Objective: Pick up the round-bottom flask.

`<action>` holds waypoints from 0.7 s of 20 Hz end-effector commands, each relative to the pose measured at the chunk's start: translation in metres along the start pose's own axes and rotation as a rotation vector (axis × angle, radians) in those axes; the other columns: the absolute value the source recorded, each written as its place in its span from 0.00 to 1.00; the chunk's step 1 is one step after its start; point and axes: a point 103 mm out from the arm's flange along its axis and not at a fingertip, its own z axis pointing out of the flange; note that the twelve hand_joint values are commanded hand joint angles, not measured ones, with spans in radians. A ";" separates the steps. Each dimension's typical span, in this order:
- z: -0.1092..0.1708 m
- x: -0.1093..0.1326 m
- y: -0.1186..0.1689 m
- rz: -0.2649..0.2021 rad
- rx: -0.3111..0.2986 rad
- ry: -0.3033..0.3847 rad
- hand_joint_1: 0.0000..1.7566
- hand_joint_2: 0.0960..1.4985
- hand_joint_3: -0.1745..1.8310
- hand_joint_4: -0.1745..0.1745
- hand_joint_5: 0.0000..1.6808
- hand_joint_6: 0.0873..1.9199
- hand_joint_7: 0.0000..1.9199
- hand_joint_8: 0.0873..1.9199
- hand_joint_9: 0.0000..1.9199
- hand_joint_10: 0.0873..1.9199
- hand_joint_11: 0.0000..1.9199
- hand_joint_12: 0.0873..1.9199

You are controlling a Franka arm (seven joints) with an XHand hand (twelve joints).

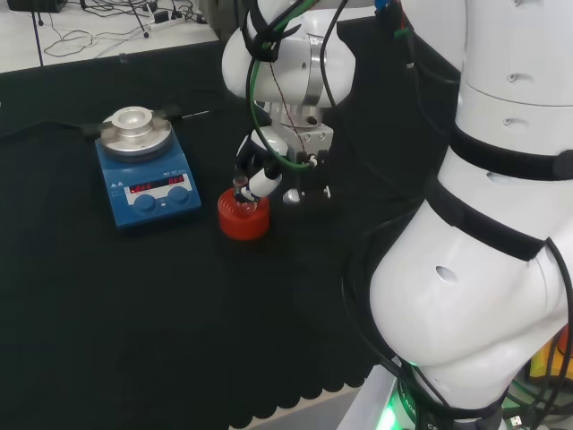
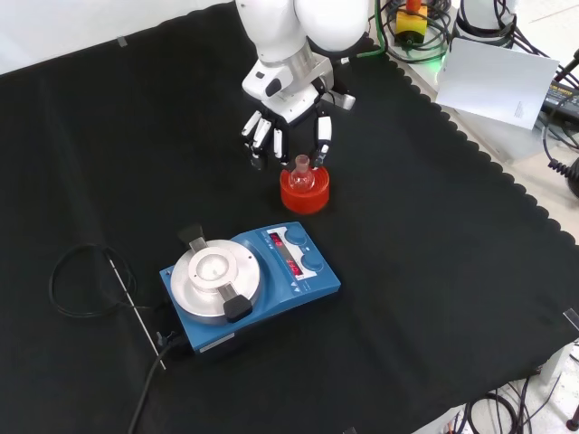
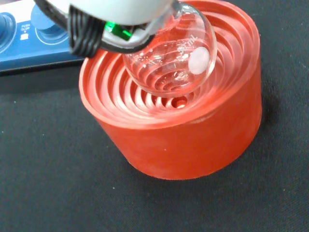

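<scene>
Robot hand (image 2: 288,127), fingers straight and spread, hovers over the flask (image 2: 301,176) seated in its red stand (image 2: 304,193) on the bench (image 2: 434,271).

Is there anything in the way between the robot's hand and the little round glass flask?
No, nothing visible blocks it. The hand hangs right over the round-bottom flask, fingers on either side of its neck. The flask sits in its red ribbed stand; the blue hotplate stands apart.

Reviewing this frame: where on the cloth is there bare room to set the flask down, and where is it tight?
Front view: wide bare cloth lies right of the red stand and blue stirrer plate. It is tight where the hand hangs over the flask, and left of the stirrer by the cable.
</scene>
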 end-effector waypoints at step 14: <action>-0.103 0.024 0.037 0.014 -0.060 -0.006 0.64 0.35 0.50 1.00 0.73 0.40 0.23 0.32 0.36 0.27 0.16 0.69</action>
